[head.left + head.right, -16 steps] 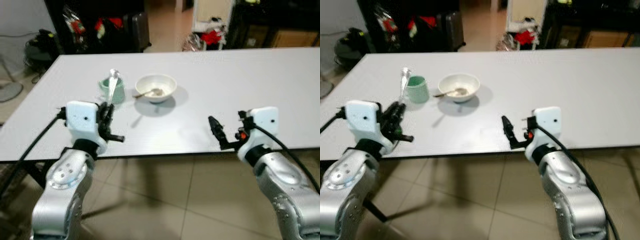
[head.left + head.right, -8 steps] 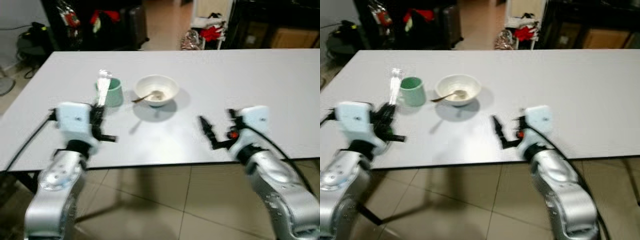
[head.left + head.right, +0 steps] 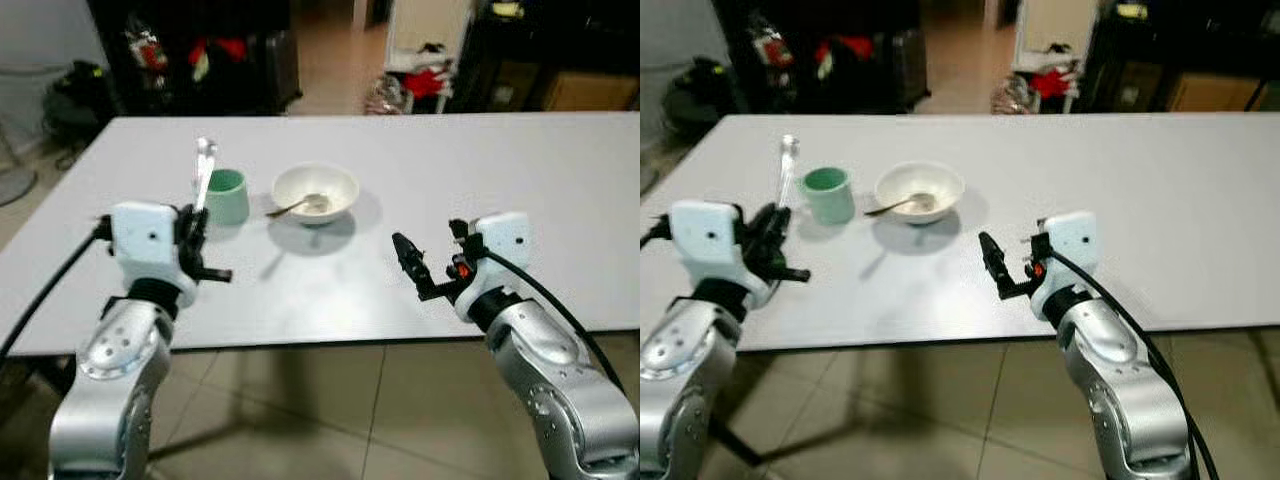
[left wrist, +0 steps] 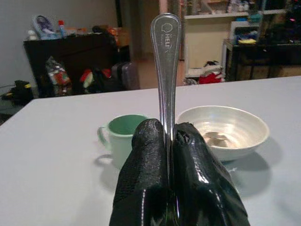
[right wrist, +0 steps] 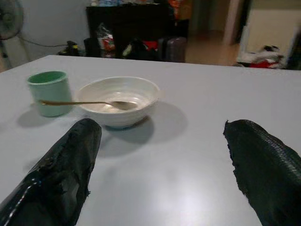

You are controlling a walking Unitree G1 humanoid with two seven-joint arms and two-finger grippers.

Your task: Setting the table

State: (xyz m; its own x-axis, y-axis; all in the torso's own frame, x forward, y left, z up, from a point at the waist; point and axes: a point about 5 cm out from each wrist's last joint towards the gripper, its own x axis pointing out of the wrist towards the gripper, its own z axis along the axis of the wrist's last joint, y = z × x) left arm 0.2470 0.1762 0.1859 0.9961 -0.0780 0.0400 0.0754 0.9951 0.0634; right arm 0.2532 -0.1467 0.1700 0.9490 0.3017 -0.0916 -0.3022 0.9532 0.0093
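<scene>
A: status on table setting?

B: partly done, by the look of it. White bowl (image 3: 315, 192) sits mid-table w/ a spoon (image 5: 89, 103) resting in it, handle sticking out over the rim toward the green mug (image 3: 226, 195). Mug stands just beside the bowl, on robot's left. Both on the grey table (image 3: 520, 160), toward the near edge.

A: left arm?

B: left gripper (image 4: 169, 141) has its fingers pressed tight on a metal utensil (image 4: 165, 56), held upright, handle end up. Business end hidden between the fingers, so can't tell if fork/spoon/knife. It hovers over the near-left part of the table, just short of the mug.

A: right?

B: right gripper (image 3: 412, 268) has its fingers spread wide, nothing in it. Hangs low over the table front, right of the bowl, pointing at it.

A: what's left?

B: judging from this: utensil not yet laid down. Likely goes next to the bowl. No plate or napkin visible, so can't say if more items are due.

A: obstacles?

B: table surface around the bowl is open, plenty of room either side. Mug is close to the left gripper's path, so a tall upright utensil could clip it if swung across. Bkgd: dark cabinet (image 3: 190, 50) w/ clutter, tiled floor (image 3: 320, 400), none of it in the way.
</scene>
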